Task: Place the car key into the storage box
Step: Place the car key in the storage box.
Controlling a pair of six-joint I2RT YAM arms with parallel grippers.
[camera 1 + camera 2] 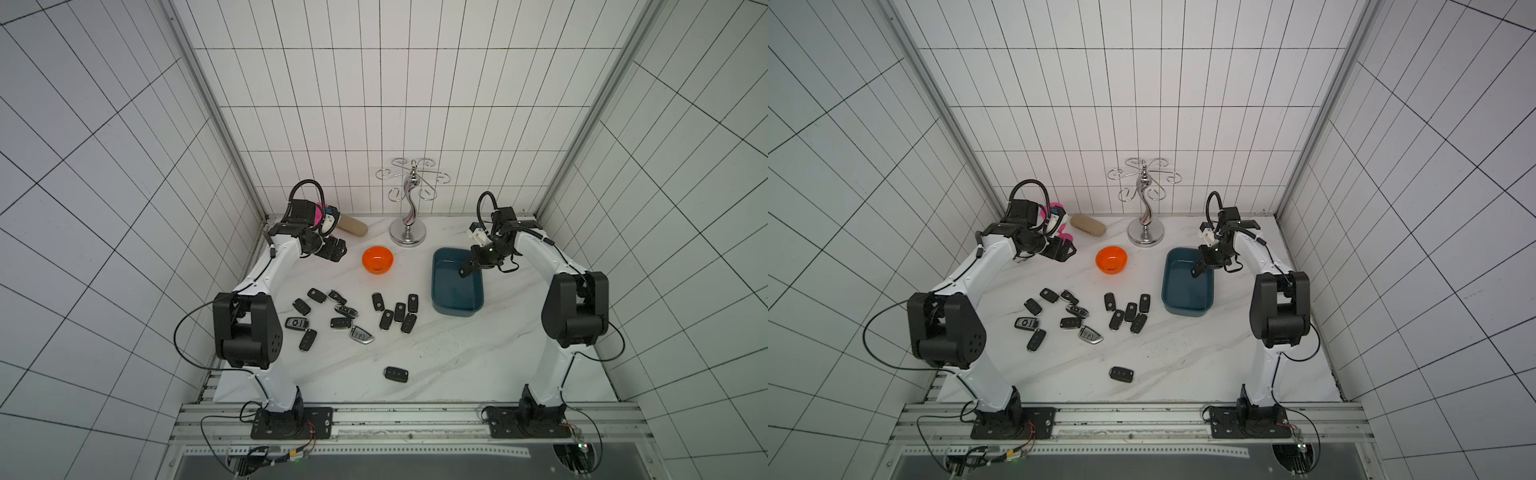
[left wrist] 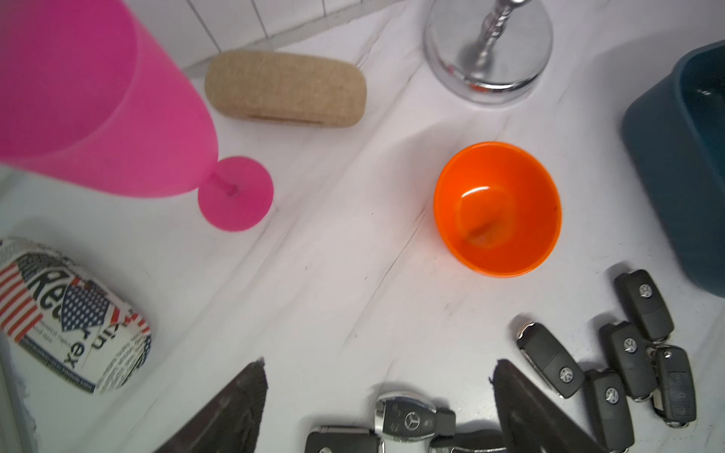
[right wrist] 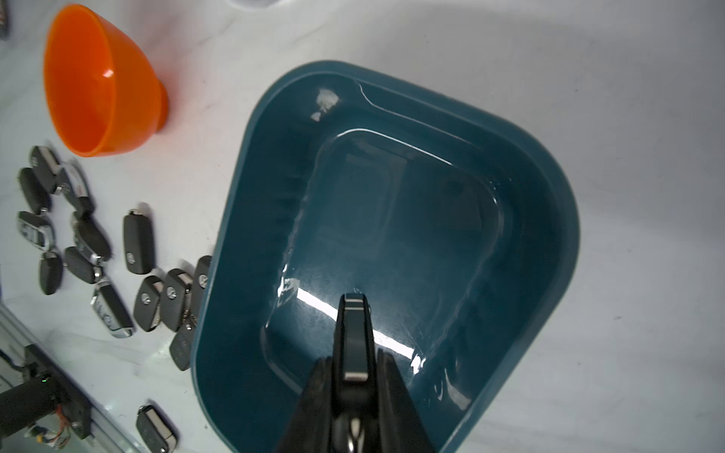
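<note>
Car key (image 3: pixel 353 345) clamped in the right jaws, hanging over the open storage box (image 3: pixel 565 235), not yet dropped.

The carry looks all but done. The box floor shows bare, so what is left is to let go and draw clear; whether the key's tip touches that floor I cannot tell. The left jaws stand spread and empty at the far left corner, near a pink goblet (image 2: pixel 98 98). A scatter of other keys (image 1: pixel 340 323) lies loose on the white marbled counter (image 1: pixel 457 357), in front of an orange bowl (image 1: pixel 377 259), with a lone key (image 1: pixel 395 374) apart toward the front. White tiled walls (image 1: pixel 374 104) with dark grid lines close three sides.
</note>
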